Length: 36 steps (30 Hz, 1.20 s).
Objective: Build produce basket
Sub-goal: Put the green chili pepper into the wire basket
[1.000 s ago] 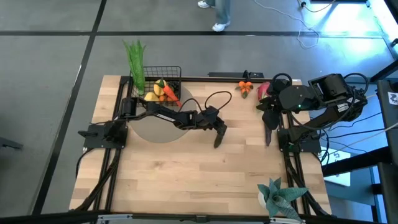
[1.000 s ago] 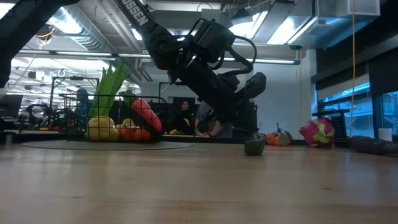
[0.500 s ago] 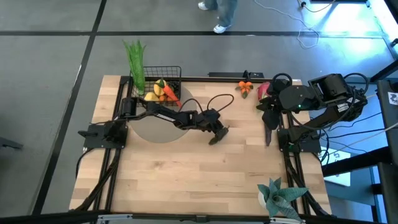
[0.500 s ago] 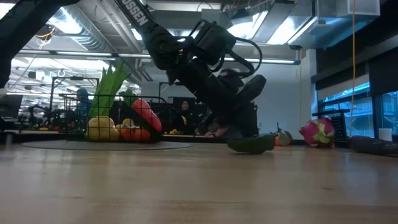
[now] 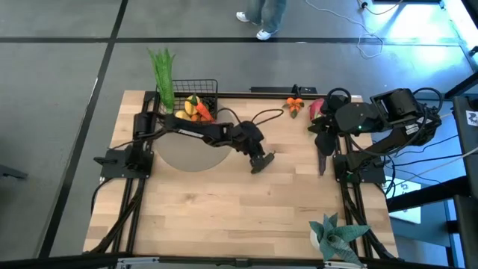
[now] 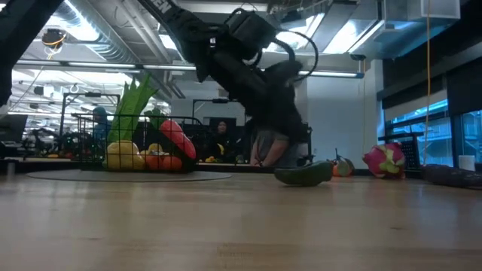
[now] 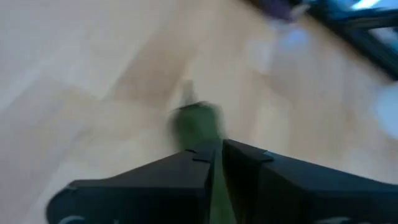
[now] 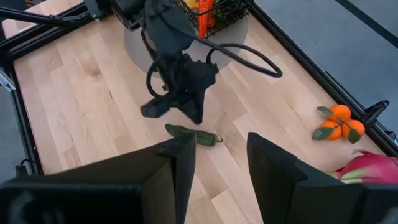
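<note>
High view — basket [image 5: 210, 91] with produce [image 5: 191, 109]

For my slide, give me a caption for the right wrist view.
Left gripper poised just above the green cucumber lying on the wooden table, tangerines off to one side.

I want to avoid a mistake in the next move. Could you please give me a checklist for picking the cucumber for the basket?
1. Cucumber in plain sight on the table: ok.
2. Left claw close to the cucumber: ok.
3. Cucumber lifted: not ok, it lies on the wood.
4. Right claw out of the way: ok, open, at the table's right edge.
5. Free room in the basket: cannot tell.
</note>
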Tool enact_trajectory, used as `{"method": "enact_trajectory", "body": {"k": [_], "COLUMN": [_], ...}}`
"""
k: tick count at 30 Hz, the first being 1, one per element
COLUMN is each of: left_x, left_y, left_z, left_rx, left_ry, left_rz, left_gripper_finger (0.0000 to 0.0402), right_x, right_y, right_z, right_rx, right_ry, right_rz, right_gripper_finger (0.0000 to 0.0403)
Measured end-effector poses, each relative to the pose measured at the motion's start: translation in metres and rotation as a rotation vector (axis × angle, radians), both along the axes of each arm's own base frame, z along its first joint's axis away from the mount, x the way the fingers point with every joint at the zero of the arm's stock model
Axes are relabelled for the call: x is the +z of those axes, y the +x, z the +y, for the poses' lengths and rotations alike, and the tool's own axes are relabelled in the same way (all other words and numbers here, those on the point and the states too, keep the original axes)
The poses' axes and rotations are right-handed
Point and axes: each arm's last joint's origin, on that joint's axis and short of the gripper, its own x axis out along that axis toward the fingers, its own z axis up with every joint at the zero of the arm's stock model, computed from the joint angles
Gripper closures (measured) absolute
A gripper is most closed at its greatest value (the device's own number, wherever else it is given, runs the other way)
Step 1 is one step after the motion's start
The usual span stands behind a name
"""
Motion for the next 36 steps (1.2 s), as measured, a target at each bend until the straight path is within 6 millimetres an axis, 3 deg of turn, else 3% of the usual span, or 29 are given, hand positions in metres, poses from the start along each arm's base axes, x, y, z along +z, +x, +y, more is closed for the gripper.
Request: {"method": "enact_trajectory", "body": {"k": [6,13,23,30,36], "left_x": [0.007,0.005,0.005,0.011,0.008], "left_y": [0.000,0.000,0.000,-0.003,-0.007], "left_z": [-0.007,-0.022,-0.031,-0.029,-0.027], "left_rx": [-0.146,-0.183,-0.271,-0.319,-0.274], "left_ry": [-0.089,-0.100,-0.134,-0.176,-0.209], "left_rz": [-0.037,-0.005,-0.013,-0.021,0.049], "left_gripper_finger": [0.0335,0.0287,0.0287,0.0287,0.0287], "right_x": [0.000,0.000,0.000,-0.001,-0.001], "right_y": [0.000,0.000,0.000,0.000,0.000], "right_z": [0.000,0.000,0.001,0.006,0.007], "right_rx": [0.019,0.044,0.147,0.415,0.403], "right_ry": [-0.014,-0.035,-0.061,-0.047,-0.017], "right_rz": [0.004,0.008,0.040,0.094,0.082], "right_gripper_finger": [0.0271,0.0271,0.0271,0.0271,0.0271]}}
